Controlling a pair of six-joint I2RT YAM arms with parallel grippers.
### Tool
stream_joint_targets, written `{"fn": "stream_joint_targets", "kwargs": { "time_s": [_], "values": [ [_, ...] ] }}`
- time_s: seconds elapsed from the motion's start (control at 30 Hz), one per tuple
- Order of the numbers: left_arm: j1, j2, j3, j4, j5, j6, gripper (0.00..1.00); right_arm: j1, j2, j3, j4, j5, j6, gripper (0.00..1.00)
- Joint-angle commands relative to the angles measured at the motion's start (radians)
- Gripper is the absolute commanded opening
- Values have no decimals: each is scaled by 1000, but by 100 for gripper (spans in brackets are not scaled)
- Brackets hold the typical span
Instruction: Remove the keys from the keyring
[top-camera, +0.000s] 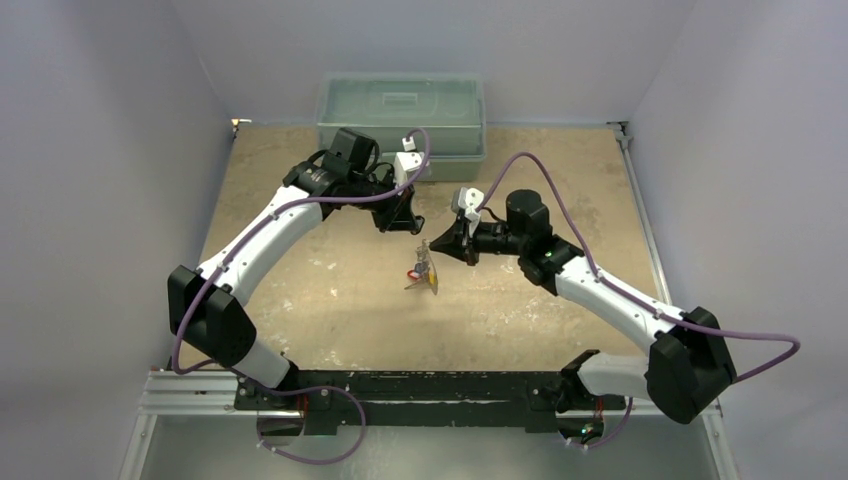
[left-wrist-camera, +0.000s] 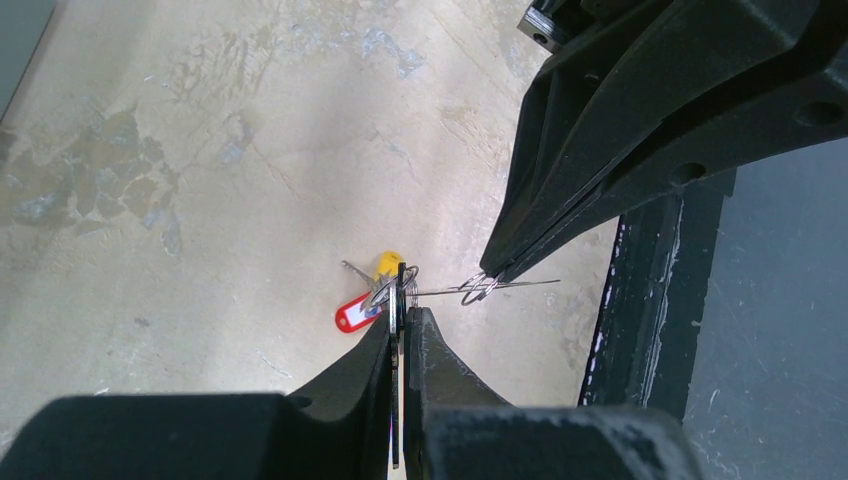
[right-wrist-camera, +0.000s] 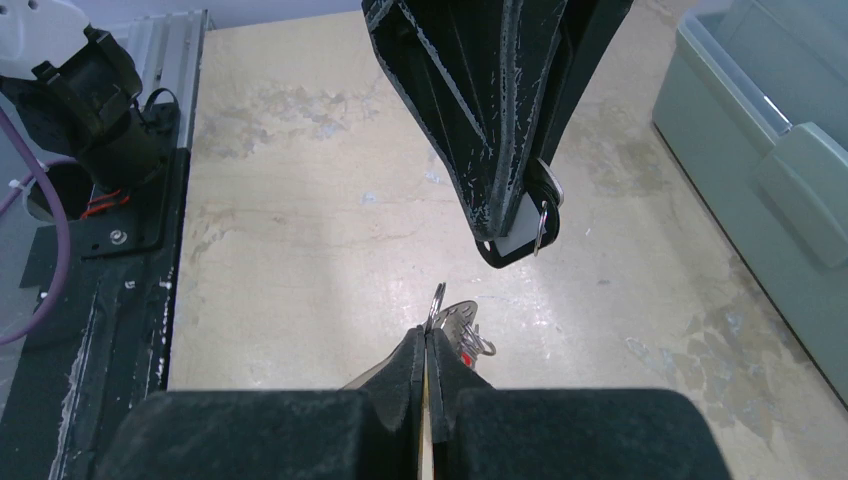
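The left gripper (left-wrist-camera: 402, 312) has its jaws shut on a black tag with a pale face (left-wrist-camera: 375, 295), the right gripper (left-wrist-camera: 490, 276) on the keys' wire ring (red, yellow tags dangling).

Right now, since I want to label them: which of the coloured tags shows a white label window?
The red tag: its face has a white insert. The yellow tag beside it shows only plain yellow.

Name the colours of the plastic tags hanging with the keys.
One red tag and one yellow tag; they show best in the left wrist view.
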Motion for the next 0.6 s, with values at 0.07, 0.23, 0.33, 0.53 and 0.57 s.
{"fn": "stream_joint_targets", "kwargs": {
  "time_s": [0.07, 0.23, 0.33, 0.53, 0.57],
  "values": [
    [22, -34, -38, 59, -58, -29, 0, -6, -52, 4, 35, -6, 21, 0],
    [75, -54, -89, 76, -116, -40, 0, -36, -83, 28, -45, 8, 3, 0],
    [108, -44, -119, 68, -129, -26, 0, -54, -103, 33, -83, 15, 0, 0],
    [181, 8, -160, -8, -196, 89, 0, -88, -158, 55, -218, 90, -19, 0],
    [198, 14, -167, -13, -205, 99, 0, -94, -174, 59, -233, 109, -25, 0]
  ]
}}
